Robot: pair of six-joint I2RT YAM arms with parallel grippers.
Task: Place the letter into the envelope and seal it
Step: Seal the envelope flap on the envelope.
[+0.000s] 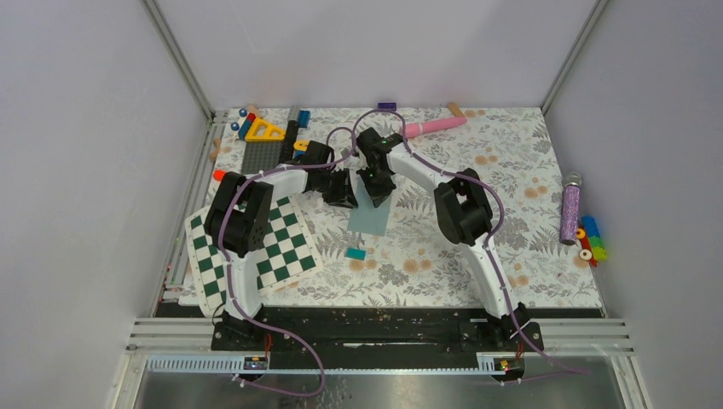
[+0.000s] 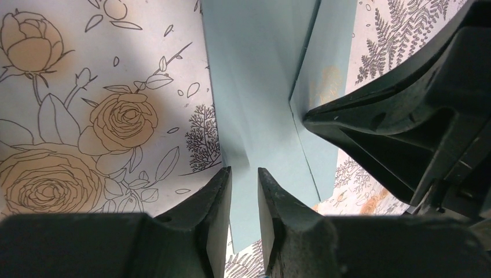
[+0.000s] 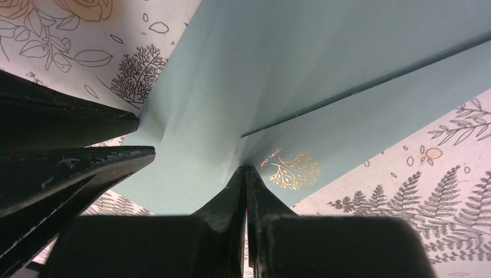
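The flower-printed table carries a green-and-white checkerboard at its left. Just right of that, near the middle, the envelope lies with its far end under the tools of both arms. The letter shows in none of the views, and whether it already sits inside the envelope cannot be told. Since both tools meet at that one end, the step in hand is probably work on the flap, either opening the pocket or folding it shut. The right gripper is pressed together, and the teal paper lies flat under its tips, so it appears to press down on the flap of the envelope. The left gripper stands close beside it, its jaws a narrow slit apart with teal paper visible through the slit. It looks set over the envelope's face rather than gripping it, though contact cannot be judged. A tiny teal block lies near the envelope's near end, apart from it. A small gold sprig is printed just beside the right fingertips. To do this well, the left tool should pin the body flat while the right presses down along the crease, without tugging sideways, so the thin paper neither slides nor buckles. The two tools are very close, so each move should be short and slow to avoid a knock.
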